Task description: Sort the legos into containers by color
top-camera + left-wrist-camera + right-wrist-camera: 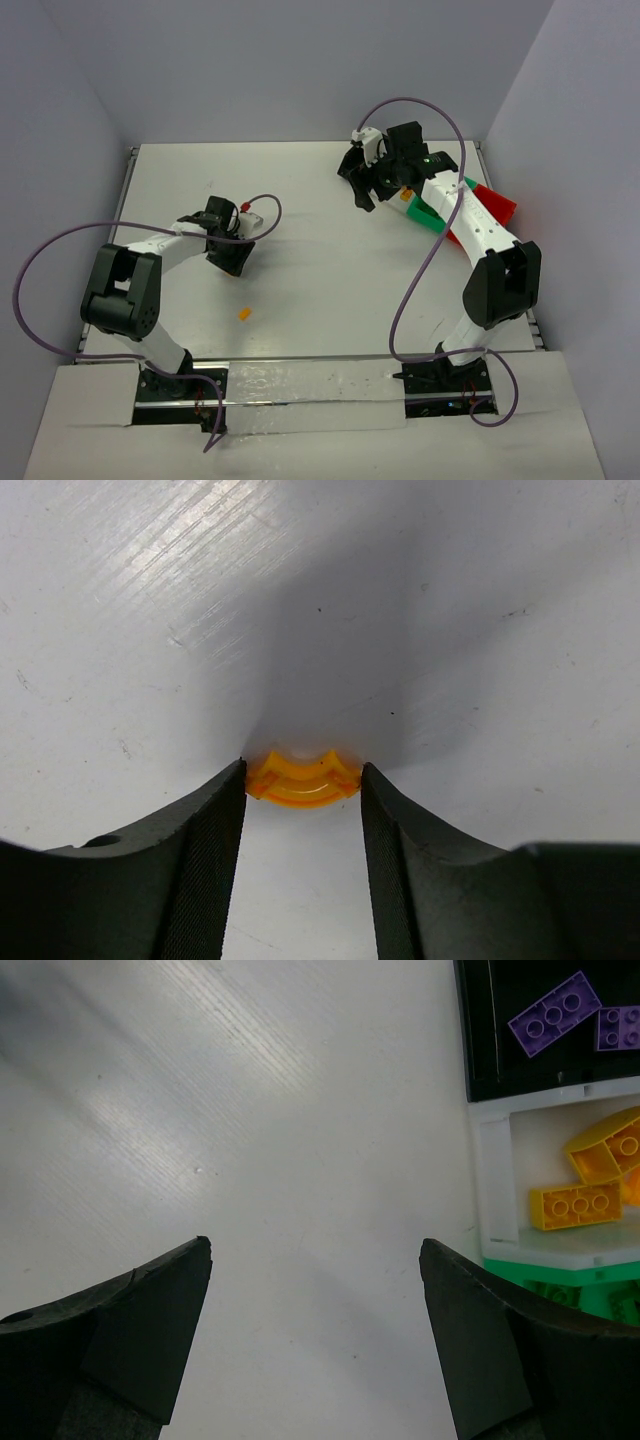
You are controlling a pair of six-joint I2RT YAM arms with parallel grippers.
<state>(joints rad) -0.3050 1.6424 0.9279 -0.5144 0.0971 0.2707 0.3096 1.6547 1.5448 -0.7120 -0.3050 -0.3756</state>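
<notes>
While the left end effector (302, 802) was lowered onto the surface (120, 600), its fingers (205, 850) were seen pressed against both ends of a small orange curved piece (303, 783), which was thus gripped but not yet lifted. The pick-up of this piece was judged to be the step in hand. A lift and a carry across to the white bin (495, 1180), where yellow bricks (575, 1205) lay, would be called for next. The right end effector (316, 1245) was held wide open and empty just beside the bins, with purple pieces (553, 1013) lying in the black bin (500, 1070). Another orange piece (244, 313) was seen loose near the left arm.
</notes>
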